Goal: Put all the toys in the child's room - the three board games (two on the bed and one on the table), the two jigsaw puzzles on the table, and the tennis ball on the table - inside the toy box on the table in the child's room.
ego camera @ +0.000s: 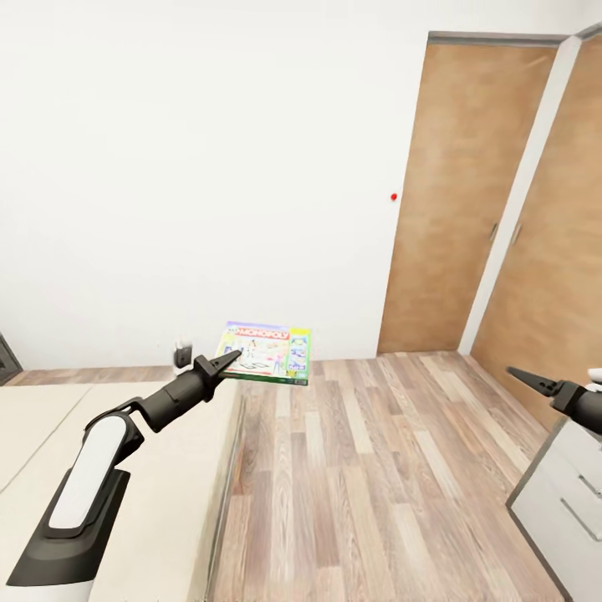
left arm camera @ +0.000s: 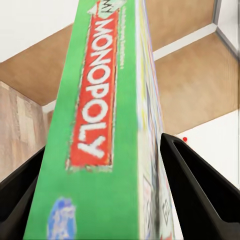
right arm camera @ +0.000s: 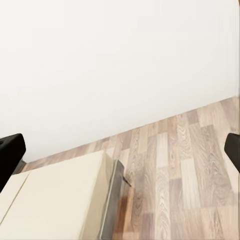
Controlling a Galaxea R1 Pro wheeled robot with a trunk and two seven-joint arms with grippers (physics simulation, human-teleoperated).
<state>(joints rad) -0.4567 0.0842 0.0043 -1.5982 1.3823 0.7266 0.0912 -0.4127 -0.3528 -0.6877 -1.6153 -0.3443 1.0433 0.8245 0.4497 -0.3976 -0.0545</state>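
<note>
White-walled room with wood-plank floor [ego camera: 376,468] | beige-covered bed [ego camera: 167,468] near left | left gripper [ego camera: 230,359] clamps the green-edged Monopoly board game box [ego camera: 266,352], held in the air beyond the bed's corner | right gripper [ego camera: 535,383] at right, fingers spread wide, empty

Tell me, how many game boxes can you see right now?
1. The Monopoly box is held up in the left gripper, above the floor beside the bed. Other games may be out of view.
</note>
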